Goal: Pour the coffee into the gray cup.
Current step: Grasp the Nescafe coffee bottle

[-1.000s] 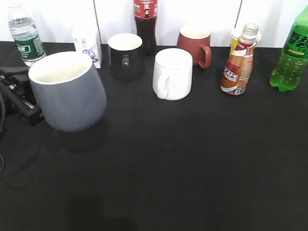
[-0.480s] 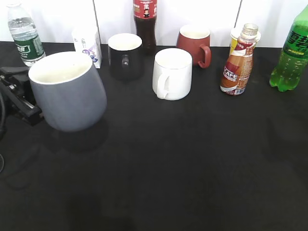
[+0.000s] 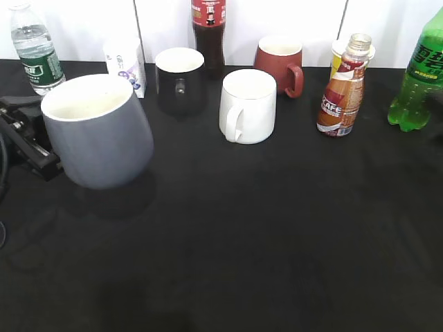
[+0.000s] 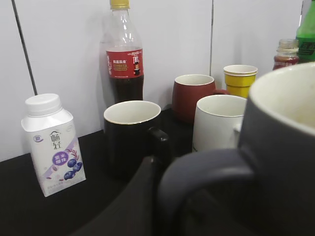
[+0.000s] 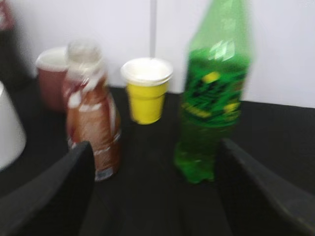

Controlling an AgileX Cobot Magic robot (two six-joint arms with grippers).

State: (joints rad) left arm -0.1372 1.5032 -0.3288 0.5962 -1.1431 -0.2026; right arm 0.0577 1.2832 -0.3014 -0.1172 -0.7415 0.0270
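Now | left gripper (image 3: 38, 149) holds tilted gray cup (image 3: 97, 131) | right gripper (image 5: 152, 196) spread

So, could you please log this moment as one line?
left end effector: holding gray cup tilted, off the table | right end effector: open, empty, facing the coffee | coffee: upright, uncapped, unpoured

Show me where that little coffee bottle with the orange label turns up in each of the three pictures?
Exterior view: the coffee bottle stands at the back right of the table, uncapped.
Left wrist view: only its top shows at the far right, behind the gray cup.
Right wrist view: it stands left of centre, blurred.
Shared landmark: the yellow paper cup, just behind the bottle.
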